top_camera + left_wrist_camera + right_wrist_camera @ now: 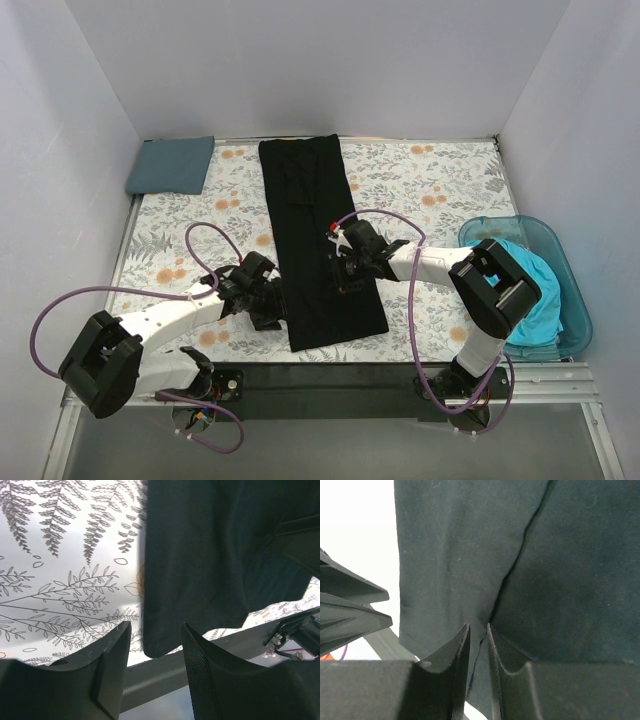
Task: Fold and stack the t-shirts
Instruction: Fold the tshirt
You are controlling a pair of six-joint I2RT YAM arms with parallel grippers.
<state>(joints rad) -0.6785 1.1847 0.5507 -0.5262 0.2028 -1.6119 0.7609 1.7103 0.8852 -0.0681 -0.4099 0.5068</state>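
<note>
One black tee (pixel 318 240) is lying as a long folded strip down the middle of the counter (pixel 430 190), reaching from the far edge to the near one. One blue-grey tee (pixel 172 165) is sitting folded at the far left corner, and one turquoise tee (pixel 538 290) is lying bunched in the tub (pixel 578 310) at the right. The left gripper (pixel 274 306) is hovering at the strip's near left corner, its fingers (pixel 112 665) standing apart with the cloth's corner between them and nothing clamped, while the right gripper (pixel 338 272) is pressing on the strip's right side, fingers nearly together and pinching nothing.
</note>
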